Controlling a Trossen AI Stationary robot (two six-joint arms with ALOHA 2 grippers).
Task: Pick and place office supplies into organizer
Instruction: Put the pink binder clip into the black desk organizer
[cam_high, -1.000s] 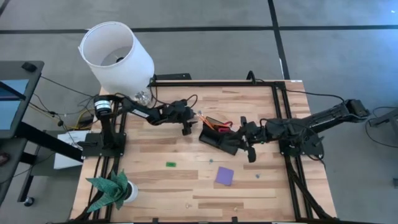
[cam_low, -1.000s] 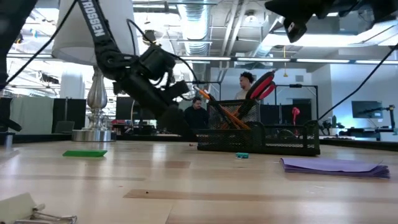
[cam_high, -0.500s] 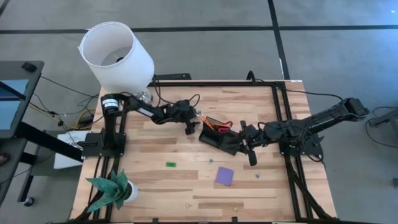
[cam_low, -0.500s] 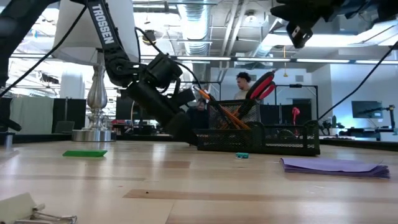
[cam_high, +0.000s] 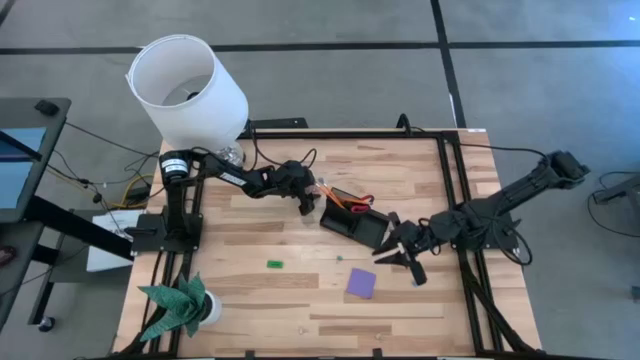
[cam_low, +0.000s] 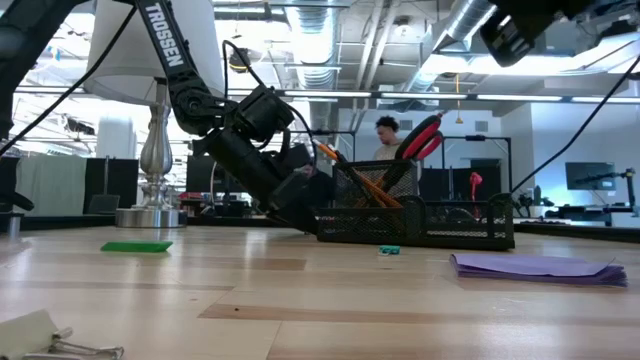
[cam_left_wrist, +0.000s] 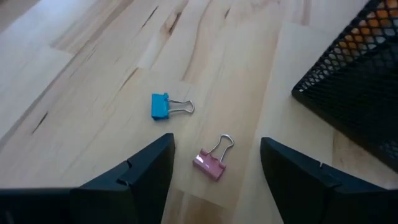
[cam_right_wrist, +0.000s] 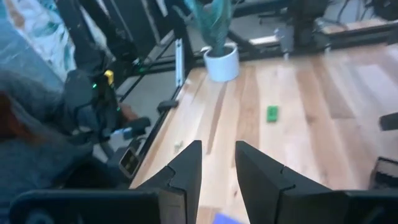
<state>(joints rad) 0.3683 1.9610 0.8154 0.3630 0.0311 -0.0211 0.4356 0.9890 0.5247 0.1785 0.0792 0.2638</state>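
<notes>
Black mesh organizer (cam_high: 352, 222); purple note pad (cam_high: 361, 283); red-handled scissors (cam_low: 421, 139).

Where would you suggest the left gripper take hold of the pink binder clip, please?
Probably by the pink body, from above. The pink binder clip lies flat on the table between the open left gripper fingers, its thin wire loop pointing away from them; the blocky body gives firmer purchase.

One black wire-mesh desk organizer (cam_high: 352, 222) stands mid-bench, holding one pair of red-handled scissors (cam_low: 424, 137) and several thin orange pencils (cam_low: 352, 175), too bunched to count. On the bench lie one purple square note pad (cam_high: 362, 282), one small green flat piece (cam_high: 274, 264), and a few binder clips, including one blue (cam_left_wrist: 161, 106), one pink (cam_left_wrist: 209, 163). One green paper plant in a white pot (cam_high: 184, 305) stands near the bench's front left corner.
</notes>
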